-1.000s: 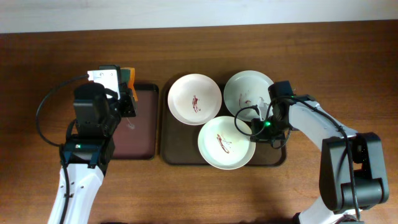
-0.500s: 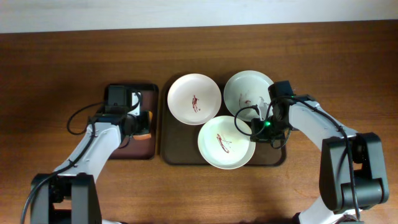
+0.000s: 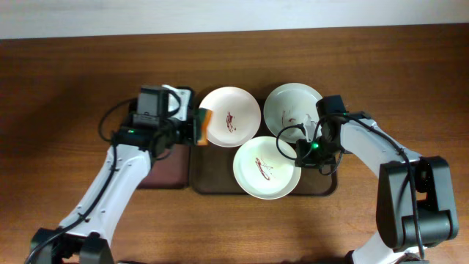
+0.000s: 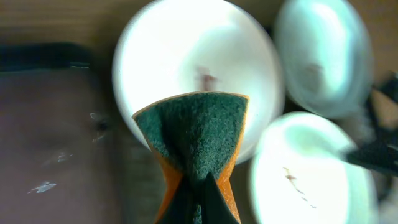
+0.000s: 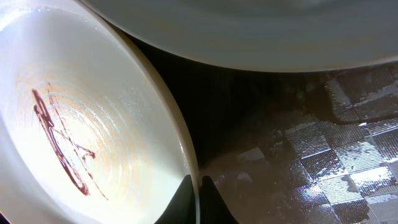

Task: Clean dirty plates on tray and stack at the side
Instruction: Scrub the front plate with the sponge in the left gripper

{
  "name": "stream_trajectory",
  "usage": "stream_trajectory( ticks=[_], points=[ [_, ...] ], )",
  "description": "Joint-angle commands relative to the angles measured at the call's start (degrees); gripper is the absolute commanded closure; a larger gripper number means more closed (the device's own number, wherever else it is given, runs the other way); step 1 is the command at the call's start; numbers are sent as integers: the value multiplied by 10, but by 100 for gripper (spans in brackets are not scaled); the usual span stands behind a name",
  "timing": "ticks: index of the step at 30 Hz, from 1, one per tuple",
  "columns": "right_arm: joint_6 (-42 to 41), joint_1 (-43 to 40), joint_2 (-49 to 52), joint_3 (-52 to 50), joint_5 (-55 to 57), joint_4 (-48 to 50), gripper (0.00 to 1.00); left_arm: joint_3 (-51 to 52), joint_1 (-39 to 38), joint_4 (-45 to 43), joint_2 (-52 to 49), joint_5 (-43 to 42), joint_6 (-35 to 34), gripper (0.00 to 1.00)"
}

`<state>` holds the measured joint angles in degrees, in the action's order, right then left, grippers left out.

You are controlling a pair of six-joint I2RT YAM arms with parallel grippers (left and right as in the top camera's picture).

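Three white plates with red-brown streaks lie on the dark brown tray (image 3: 209, 180): back left (image 3: 229, 117), back right (image 3: 292, 108) and front (image 3: 265, 169). My left gripper (image 3: 192, 126) is shut on a green and orange sponge (image 3: 204, 119), held at the left rim of the back left plate. In the left wrist view the sponge (image 4: 196, 137) hangs in the jaws (image 4: 202, 202) over that plate (image 4: 193, 62). My right gripper (image 3: 300, 155) is shut on the right rim of the front plate; in the right wrist view the fingers (image 5: 199, 193) pinch its edge (image 5: 81, 137).
A narrower dark tray (image 3: 165, 172) lies left of the brown tray, partly under my left arm. In the right wrist view the back right plate (image 5: 249, 31) overhangs the tray floor (image 5: 298, 162). Bare wooden table (image 3: 410, 81) surrounds both trays.
My left arm has swung right from the narrow tray, carrying the sponge to the left rim of the back left plate. The right arm and the plates have not moved.
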<state>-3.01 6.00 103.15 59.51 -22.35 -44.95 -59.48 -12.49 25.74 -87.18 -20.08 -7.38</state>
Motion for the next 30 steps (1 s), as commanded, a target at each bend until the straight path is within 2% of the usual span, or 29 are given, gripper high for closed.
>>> stream_trajectory(
  ticks=[1,2,3,6,7,11,16,17,20,25,30],
  points=[
    [-5,4,4,2,5,0,96,-6,-66,-23,-37,-83,-56,100],
    [-5,4,4,2,5,0,96,-6,-92,-36,-52,-83,-85,100],
    [-5,4,4,2,5,0,96,-6,-141,-75,-87,-111,-145,100],
    [-5,4,4,2,5,0,96,-6,-182,-111,-131,-129,-277,100],
    [-5,4,4,2,5,0,96,-6,-193,-143,-144,-166,-281,100],
    [-5,4,4,2,5,0,96,-6,-218,-151,-183,-177,-355,100],
    [-5,4,4,2,5,0,96,-6,-258,-169,-216,-185,-362,100],
    [-5,4,4,2,5,0,96,-6,-260,-163,-219,-165,-359,100],
    [-5,4,4,2,5,0,96,-6,-243,-125,-218,-11,-261,100],
    [-5,4,4,2,5,-2,96,-6,-207,-107,-165,97,-108,100],
    [-5,4,4,2,5,-2,96,-7,-211,-125,-91,74,-110,100]
  ],
)
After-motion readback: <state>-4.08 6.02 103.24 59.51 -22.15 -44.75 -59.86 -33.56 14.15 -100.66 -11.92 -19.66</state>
